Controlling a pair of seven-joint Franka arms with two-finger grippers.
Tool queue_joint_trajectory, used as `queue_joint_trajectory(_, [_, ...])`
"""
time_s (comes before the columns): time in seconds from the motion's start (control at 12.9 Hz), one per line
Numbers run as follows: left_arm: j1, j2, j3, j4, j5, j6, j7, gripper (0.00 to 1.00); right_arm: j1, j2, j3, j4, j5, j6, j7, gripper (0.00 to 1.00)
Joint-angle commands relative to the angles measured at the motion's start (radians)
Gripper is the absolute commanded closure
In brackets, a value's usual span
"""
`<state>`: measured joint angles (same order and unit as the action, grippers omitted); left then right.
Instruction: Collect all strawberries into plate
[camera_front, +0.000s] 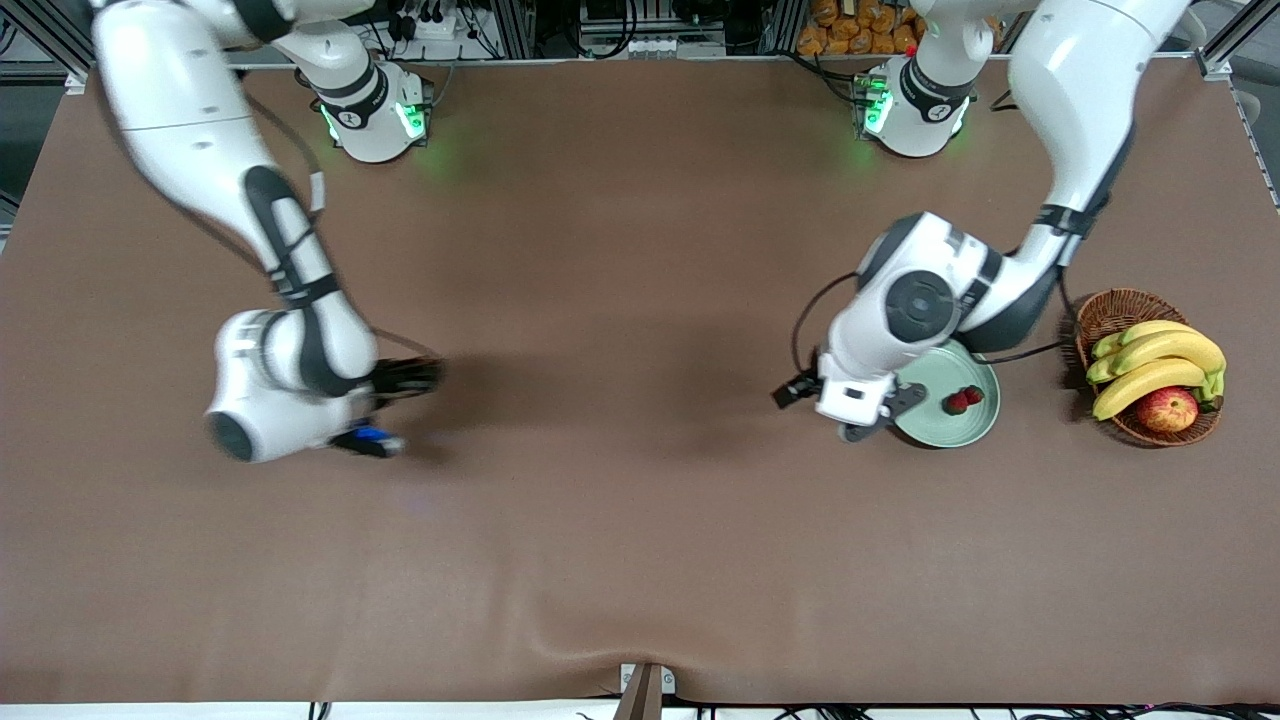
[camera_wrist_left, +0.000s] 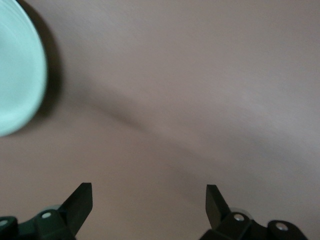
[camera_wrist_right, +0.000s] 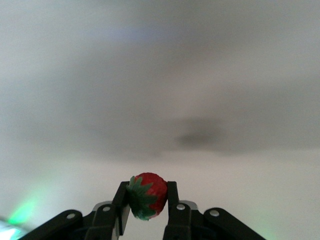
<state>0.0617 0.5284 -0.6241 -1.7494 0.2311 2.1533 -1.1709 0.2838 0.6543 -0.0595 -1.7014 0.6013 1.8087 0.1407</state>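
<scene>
Red strawberry (camera_wrist_right: 147, 196) pinched between right gripper (camera_wrist_right: 146, 200) fingers (camera_wrist_right: 121, 200); nothing legible.

Brown table (camera_front: 620, 520) carries mint-green plate (camera_front: 975, 425) toward left arm's end. Wicker basket (camera_front: 1105, 315) sits beside plate, closer still to that end, apart from it. Both robot bases mounted along table's edge farthest from front camera.

Mint-green plate (camera_front: 930, 425); red strawberries (camera_front: 965, 400) w/ green caps, prob.; brown wicker basket (camera_front: 1105, 312); yellow bananas (camera_front: 1150, 365); red apple (camera_front: 1167, 409).
</scene>
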Motion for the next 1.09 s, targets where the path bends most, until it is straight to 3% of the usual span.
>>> queue_joint_trajectory(0.0, [-0.075, 0.082, 0.004, 0.112, 0.001, -0.020, -0.099, 0.00, 0.118, 0.011, -0.016, -0.009, 0.196, 0.061, 0.072, 1.00])
queue_joint_trajectory(0.16, [-0.108, 0.100, 0.004, 0.120, 0.008, -0.010, -0.130, 0.00, 0.196, 0.034, -0.016, -0.009, 0.335, 0.133, 0.105, 1.00])
queue_joint_trajectory(0.47, [-0.143, 0.140, 0.007, 0.116, 0.005, 0.046, -0.136, 0.00, 0.336, 0.100, -0.010, -0.006, 0.602, 0.357, 0.105, 0.85])
queue_joint_trajectory(0.54, [-0.146, 0.145, 0.009, 0.113, 0.008, 0.048, -0.151, 0.00, 0.360, 0.108, -0.010, -0.004, 0.668, 0.397, 0.105, 0.75])
queue_joint_trajectory(0.7, [-0.160, 0.154, 0.009, 0.113, 0.014, 0.050, -0.179, 0.00, 0.370, 0.113, -0.010, -0.006, 0.791, 0.417, 0.106, 0.27])
queue_joint_trajectory(0.78, [-0.167, 0.156, 0.011, 0.111, 0.013, 0.050, -0.184, 0.00, 0.357, 0.111, -0.010, -0.010, 0.810, 0.408, 0.105, 0.10])
queue_joint_trajectory(1.01, [-0.169, 0.160, 0.011, 0.108, 0.014, 0.050, -0.202, 0.00, 0.318, 0.100, -0.011, -0.021, 0.807, 0.394, 0.123, 0.00])
